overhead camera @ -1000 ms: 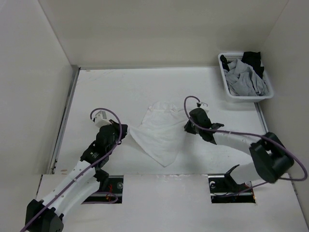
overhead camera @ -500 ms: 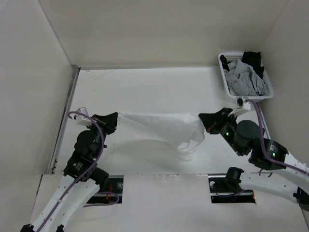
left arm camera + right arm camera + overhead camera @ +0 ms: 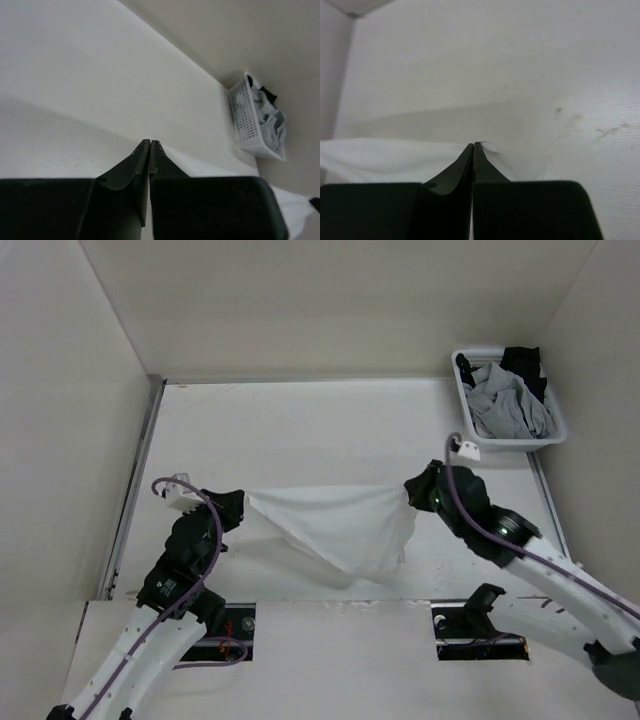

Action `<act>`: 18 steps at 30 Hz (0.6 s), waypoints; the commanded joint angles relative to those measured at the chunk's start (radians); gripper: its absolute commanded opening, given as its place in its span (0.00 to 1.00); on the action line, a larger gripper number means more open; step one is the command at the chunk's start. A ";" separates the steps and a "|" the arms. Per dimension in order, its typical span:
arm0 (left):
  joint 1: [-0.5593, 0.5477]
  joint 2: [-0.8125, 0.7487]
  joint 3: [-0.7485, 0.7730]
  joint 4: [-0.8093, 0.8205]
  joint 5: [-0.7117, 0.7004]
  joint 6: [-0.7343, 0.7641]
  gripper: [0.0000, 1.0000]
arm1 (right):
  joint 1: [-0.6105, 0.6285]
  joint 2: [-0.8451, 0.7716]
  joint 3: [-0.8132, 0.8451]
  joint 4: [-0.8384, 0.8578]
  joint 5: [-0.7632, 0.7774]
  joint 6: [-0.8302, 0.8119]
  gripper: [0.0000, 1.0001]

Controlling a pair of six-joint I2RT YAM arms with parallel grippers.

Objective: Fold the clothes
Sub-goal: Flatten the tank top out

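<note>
While the left gripper (image 3: 236, 506) and the right gripper (image 3: 413, 492) each clamp shut on an upper corner, the white garment (image 3: 335, 525) hangs stretched between them over the table (image 3: 300, 430), close to the middle of its near edge. Thin, soft and light, it sags to a point underneath, so it will likely droop and crease; corners and hems look the safest holds.

Clothes (image 3: 335, 525) span from left pincer (image 3: 240, 502) to right pincer (image 3: 410, 495); basket (image 3: 515, 443) back right.
</note>
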 commanded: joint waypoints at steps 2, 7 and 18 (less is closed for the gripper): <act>0.013 0.107 -0.056 0.070 0.013 -0.034 0.00 | -0.328 0.290 -0.048 0.337 -0.407 -0.090 0.01; 0.039 0.308 -0.083 0.235 0.054 -0.061 0.00 | -0.450 0.761 0.291 0.425 -0.498 -0.167 0.05; 0.113 0.359 -0.158 0.295 0.154 -0.107 0.00 | -0.188 0.568 -0.017 0.465 -0.383 -0.075 0.00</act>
